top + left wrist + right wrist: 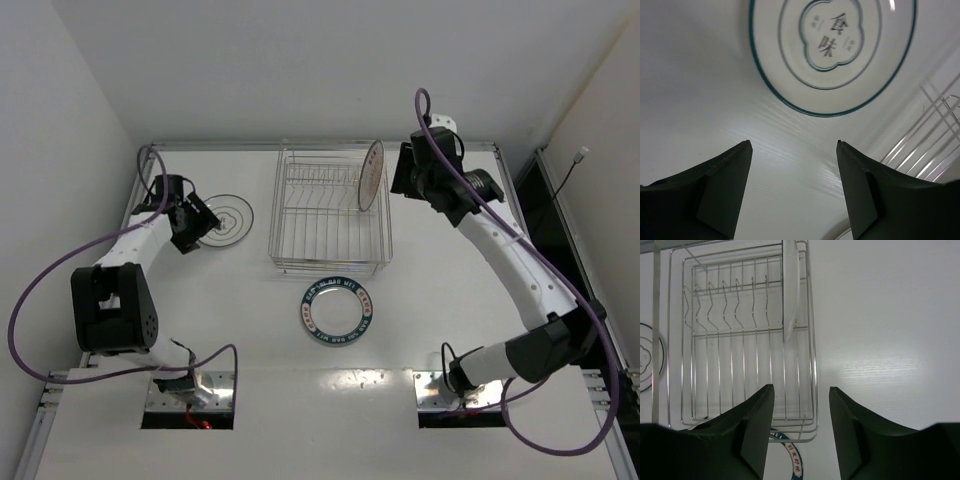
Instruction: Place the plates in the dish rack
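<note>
Left gripper [793, 145], part-open and empty, hovers just short of the flat thin-ringed plate [832, 40] ahead, probably lining up a rim grab; right gripper [801, 388], part-open and empty, faces the orange-centred plate [371, 175] standing between dish rack [813, 360] prongs ahead.

Dish rack [328, 264] shiny metal wire; thin-ring plate [832, 50] glossy glazed white; table [715, 100] smooth, semi-gloss
</note>
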Controlling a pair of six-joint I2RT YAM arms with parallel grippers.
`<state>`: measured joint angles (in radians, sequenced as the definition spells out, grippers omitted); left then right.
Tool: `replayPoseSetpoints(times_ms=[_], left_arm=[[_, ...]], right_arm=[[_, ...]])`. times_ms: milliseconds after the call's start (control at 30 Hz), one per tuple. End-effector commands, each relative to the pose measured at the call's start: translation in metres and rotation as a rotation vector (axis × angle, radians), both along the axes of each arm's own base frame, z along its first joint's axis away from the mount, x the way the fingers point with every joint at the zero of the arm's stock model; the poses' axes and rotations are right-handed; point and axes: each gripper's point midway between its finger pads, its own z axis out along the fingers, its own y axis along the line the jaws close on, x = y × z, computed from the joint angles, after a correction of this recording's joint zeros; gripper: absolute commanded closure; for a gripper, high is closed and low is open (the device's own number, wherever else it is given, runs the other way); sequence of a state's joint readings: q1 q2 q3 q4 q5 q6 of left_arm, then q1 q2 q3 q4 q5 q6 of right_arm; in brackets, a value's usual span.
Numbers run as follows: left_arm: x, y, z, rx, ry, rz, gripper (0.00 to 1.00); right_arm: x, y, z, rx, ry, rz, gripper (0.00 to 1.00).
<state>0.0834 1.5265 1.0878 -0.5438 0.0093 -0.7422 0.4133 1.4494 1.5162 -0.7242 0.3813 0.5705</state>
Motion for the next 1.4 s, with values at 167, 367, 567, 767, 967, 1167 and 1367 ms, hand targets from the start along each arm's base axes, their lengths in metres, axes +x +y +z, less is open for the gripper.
replayPoseSetpoints(times_ms=[167,367,567,767,967,1167,1367], left_arm=[[0.009,0.024,-0.037,-0.256,-0.106,0.170,0.35],[0.023,0.029,-0.070,-0.395,-0.139,0.271,0.35],[0.038,0.029,-0.094,-0.459,-0.125,0.325,0.41],[0.046,0.038,-0.101,-0.432,-0.111,0.315,0.68],[0.046,0.047,-0.100,-0.397,-0.114,0.289,0.93],[0.049,0.052,-0.077,-0.395,-0.171,0.261,1.00],[0.061,0.040,-0.005,-0.469,-0.356,0.198,1.00]], right_arm=[[-0.017,0.002,-0.020,-0.010,0.030,0.098,0.55],[-0.026,-0.005,-0.014,-0.016,0.023,0.107,0.55],[-0.032,-0.017,-0.005,-0.035,0.013,0.093,0.55],[-0.033,-0.030,-0.001,-0.040,0.013,0.056,0.55],[-0.032,-0.034,-0.001,-0.030,0.017,0.051,0.55],[-0.031,-0.035,0.005,-0.020,0.008,0.050,0.55],[-0.034,-0.030,0.008,0.001,0.005,0.076,0.55]])
